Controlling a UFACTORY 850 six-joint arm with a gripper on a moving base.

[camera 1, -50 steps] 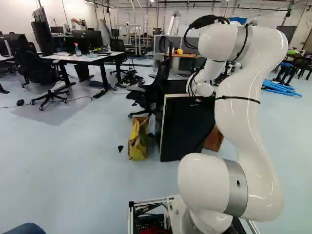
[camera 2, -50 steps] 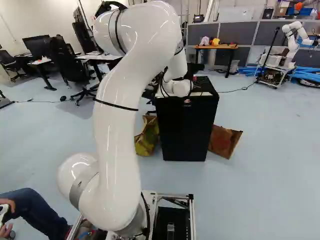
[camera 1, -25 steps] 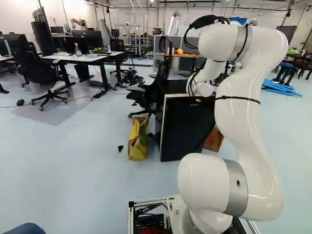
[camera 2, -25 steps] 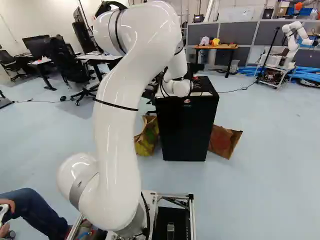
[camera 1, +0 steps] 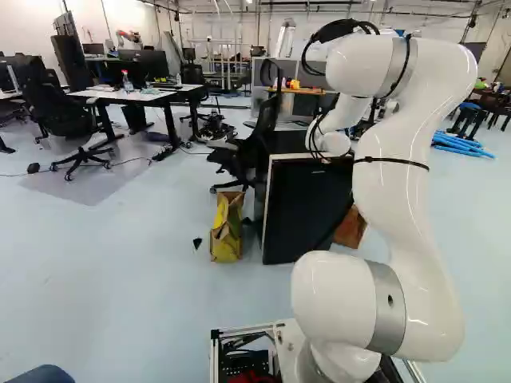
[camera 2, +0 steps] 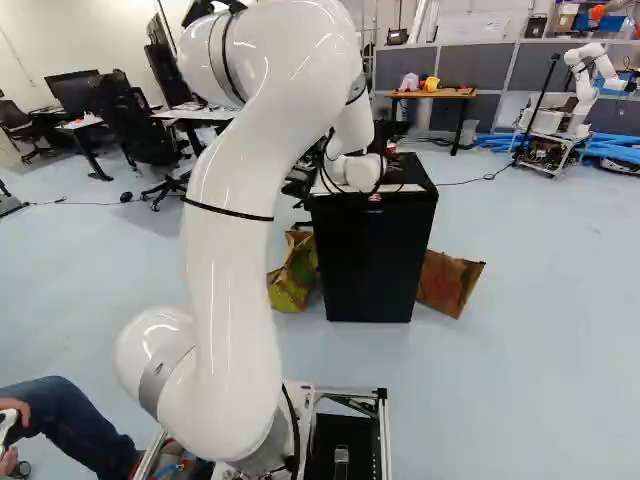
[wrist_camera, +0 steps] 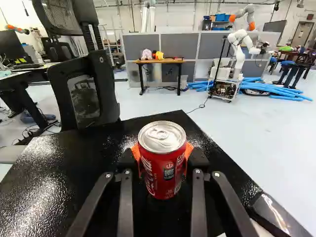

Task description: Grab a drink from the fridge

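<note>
My gripper is hidden behind the arm's wrist in the base views. In the wrist view, the gripper is shut on a red drink can, with orange pads touching it from both sides. The can is upright, its silver lid facing up, over the black fridge top; whether its bottom touches that top I cannot tell. The black fridge stands ahead of the base, and its front has a pale edge in the left base view.
A yellow-brown paper bag stands left of the fridge, a brown one right of it. An office chair is close beside the fridge. Another robot stands far back right. A seated person's leg is near the base.
My arm's wrist has risen slightly over the fridge, and its upper part has shifted a little. Base and fridge have stayed put.
</note>
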